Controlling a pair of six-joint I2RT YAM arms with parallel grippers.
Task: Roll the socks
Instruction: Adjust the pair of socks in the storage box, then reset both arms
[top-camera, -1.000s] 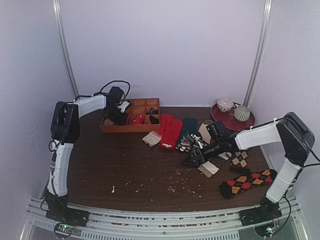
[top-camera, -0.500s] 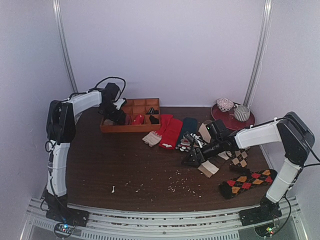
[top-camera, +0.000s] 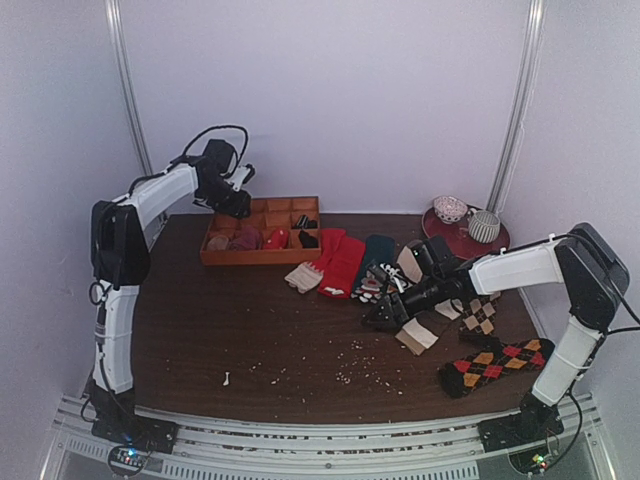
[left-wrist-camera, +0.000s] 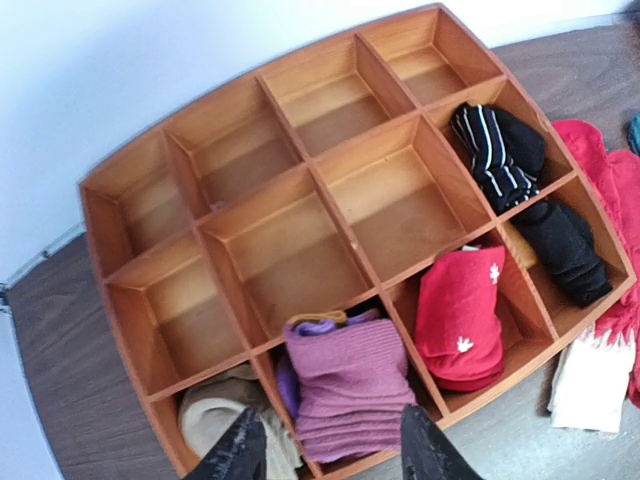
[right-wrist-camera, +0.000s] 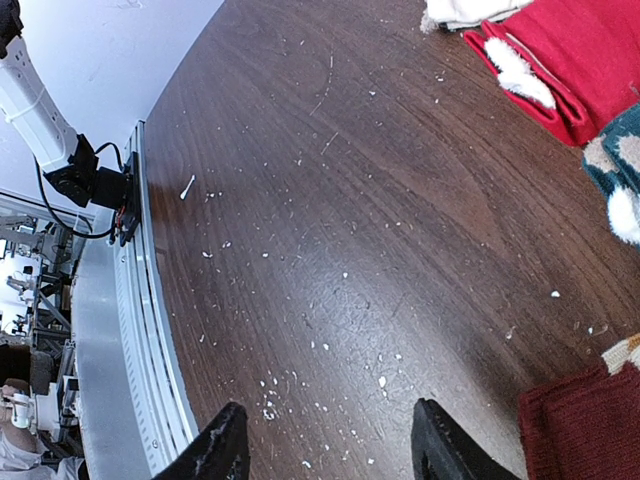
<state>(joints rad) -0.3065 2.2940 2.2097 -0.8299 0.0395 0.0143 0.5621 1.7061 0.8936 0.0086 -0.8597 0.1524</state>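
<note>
Socks (top-camera: 345, 262) are lying loose beside the tray (left-wrist-camera: 340, 205), left gripper (left-wrist-camera: 330, 440) hovering open and empty over a purple roll (left-wrist-camera: 345, 385) filed inside, right gripper (right-wrist-camera: 330, 445) sitting open low beside them, probably for the next pick

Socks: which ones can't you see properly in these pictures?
- Beige sock, left wrist view: partly behind the left gripper, cut by the bottom edge.
- Maroon sock, right wrist view: cut off at the corner.
- Wooden box, top view: socks inside too small to tell apart.
</note>
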